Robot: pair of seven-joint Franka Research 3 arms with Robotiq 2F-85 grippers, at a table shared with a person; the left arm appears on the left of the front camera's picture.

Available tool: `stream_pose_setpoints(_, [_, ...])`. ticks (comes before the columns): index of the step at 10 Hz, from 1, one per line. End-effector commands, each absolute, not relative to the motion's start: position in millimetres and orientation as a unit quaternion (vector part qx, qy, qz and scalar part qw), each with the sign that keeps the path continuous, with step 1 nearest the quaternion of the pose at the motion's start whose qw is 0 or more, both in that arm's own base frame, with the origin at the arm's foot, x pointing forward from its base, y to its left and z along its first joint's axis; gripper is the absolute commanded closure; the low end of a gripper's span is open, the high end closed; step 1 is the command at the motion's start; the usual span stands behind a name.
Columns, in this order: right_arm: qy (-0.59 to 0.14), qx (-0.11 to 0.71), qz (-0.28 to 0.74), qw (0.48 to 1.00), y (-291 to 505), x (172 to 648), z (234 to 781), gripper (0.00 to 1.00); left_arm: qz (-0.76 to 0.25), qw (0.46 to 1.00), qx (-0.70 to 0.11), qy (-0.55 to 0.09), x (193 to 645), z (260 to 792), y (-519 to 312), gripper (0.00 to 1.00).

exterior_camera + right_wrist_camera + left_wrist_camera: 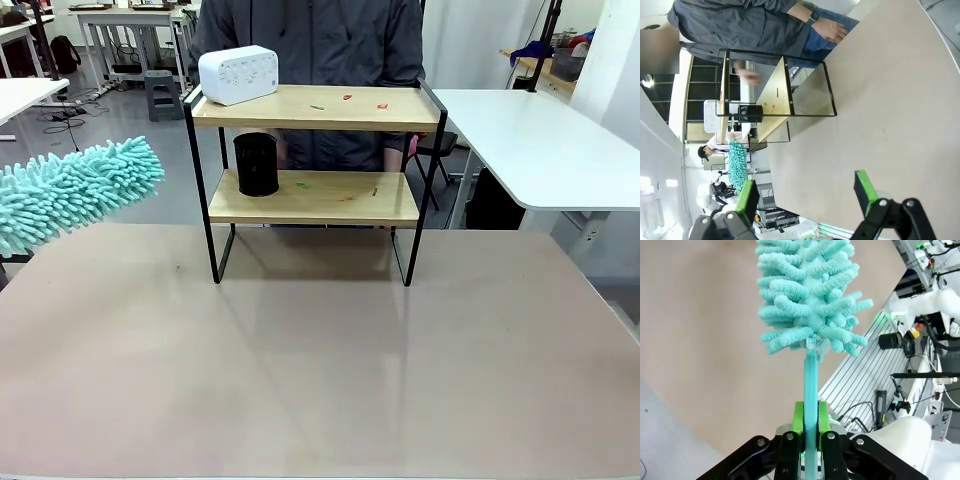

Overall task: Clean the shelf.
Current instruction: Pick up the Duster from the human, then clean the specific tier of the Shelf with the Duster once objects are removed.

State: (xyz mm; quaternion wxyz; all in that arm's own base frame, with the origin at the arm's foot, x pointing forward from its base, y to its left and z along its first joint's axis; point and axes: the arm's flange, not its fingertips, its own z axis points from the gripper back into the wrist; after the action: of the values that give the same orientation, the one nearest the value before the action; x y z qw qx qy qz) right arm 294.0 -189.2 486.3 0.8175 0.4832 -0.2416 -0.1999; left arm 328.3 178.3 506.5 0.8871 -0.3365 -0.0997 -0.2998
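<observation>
The shelf [312, 108] stands at the table's far middle, two light wooden boards in a black frame; the right wrist view shows the shelf [782, 93] on its side. Small red and green scraps lie on both boards. A white box [238, 74] sits on the top board's left, a black cup [257, 164] on the lower board. A teal fluffy duster [70, 190] pokes in from the left edge, left of the shelf. My left gripper [811, 426] is shut on the duster's handle [811, 385]. My right gripper [805, 192] hangs open above the table, nothing between its fingers.
A person in a dark jacket [320, 40] stands behind the shelf, a hand [830, 30] hanging near the table's far edge. The brown table [320, 370] lies bare in front of the shelf. A white table [540, 140] stands at the right.
</observation>
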Motion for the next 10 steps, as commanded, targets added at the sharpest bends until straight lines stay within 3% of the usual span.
stream_pose_setpoints(1, [-0.256,0.489,-0.189,0.812,-188.5,296.3,486.3,0.0,-0.297,0.884,-0.346,-0.106,328.9,511.5,177.9,1.0])
stream_pose_setpoints(9, [-0.256,0.489,-0.189,0.812,-188.5,296.3,486.3,0.0,-0.297,0.884,-0.346,-0.106,328.9,511.5,177.9,1.0])
stream_pose_setpoints(10, [-0.256,0.489,-0.189,0.812,-188.5,296.3,486.3,0.0,-0.3,0.887,-0.337,-0.1,328.7,507.1,178.3,0.88])
